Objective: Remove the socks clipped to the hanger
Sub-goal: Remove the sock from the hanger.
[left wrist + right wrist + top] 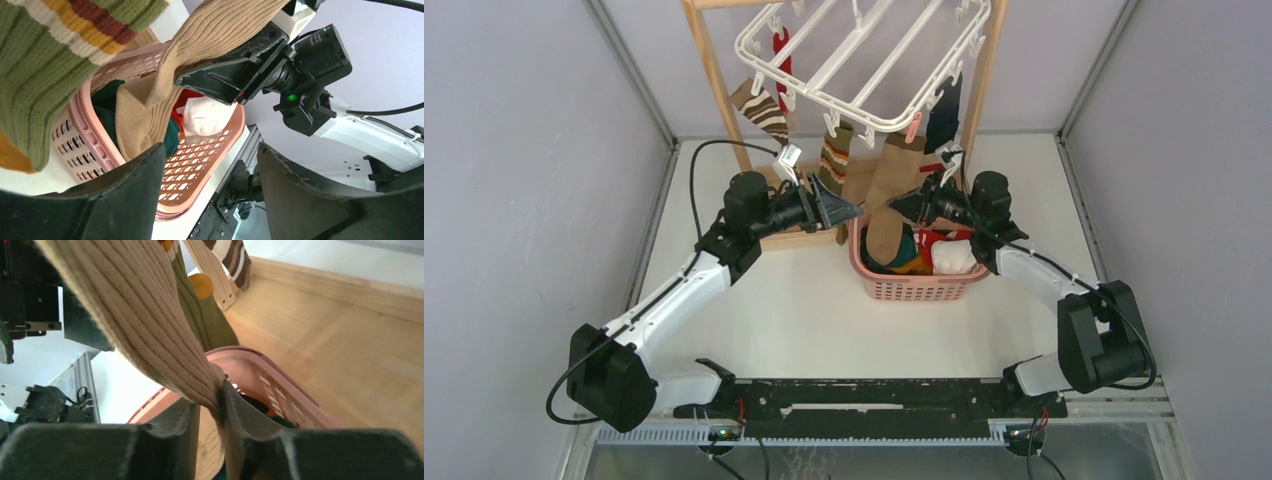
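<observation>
The right gripper (210, 407) clamps the tan sock (135, 315) hanging from the hanger (864, 60) at the basket's (914, 290) twelve o'clock, while the left gripper (210, 157) gapes empty, and so thin a pinch may slip if the clip resists.

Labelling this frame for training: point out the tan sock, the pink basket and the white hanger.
tan sock (140, 325): right wrist view, ribbed middle.
pink basket (914, 288): top external view, near wall.
white hanger (849, 110): top external view, front rim.

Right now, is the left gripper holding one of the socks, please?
No, the left gripper is open, with nothing between its jaws.
</observation>
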`<state>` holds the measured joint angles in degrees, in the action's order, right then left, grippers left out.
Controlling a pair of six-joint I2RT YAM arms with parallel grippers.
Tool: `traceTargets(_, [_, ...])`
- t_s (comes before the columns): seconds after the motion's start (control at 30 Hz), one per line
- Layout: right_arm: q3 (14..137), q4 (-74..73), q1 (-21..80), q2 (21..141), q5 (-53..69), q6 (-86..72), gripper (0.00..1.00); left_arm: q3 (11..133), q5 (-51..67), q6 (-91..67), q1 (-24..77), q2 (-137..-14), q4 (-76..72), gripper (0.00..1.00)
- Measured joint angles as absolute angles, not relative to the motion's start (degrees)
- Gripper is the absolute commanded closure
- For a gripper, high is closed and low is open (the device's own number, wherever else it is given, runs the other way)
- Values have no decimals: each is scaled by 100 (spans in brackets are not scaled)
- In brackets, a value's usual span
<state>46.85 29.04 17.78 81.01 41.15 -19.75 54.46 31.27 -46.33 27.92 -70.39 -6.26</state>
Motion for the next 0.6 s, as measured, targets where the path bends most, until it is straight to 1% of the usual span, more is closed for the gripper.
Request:
traceTargets(0.03, [4685,2906,1796,8114,4101,-1997,89,5446,3127,-4630,2792,-7039,-626,15])
traceTargets(0.07, [4685,2919,1815,8121,4093,-1999,94,5446,3127,-4611,2792,-7037,-624,4])
traceTargets(0.1, [4685,2928,1833,8121,4077,-2034,99,5446,3127,-4593,2792,-7037,-624,1])
traceTargets(0.13, [4685,2945,1855,8121,4073,-2082,100,5446,3124,-4609,2792,-7032,-620,0])
traceTargets(0.33, [4687,2709,2023,7953,3944,-2305,100,5443,3111,-4587,2790,-6945,-589,0])
traceTargets(0.6, [4976,1955,2233,7126,3861,-2781,100,5428,3107,-4547,2794,-6934,-707,0])
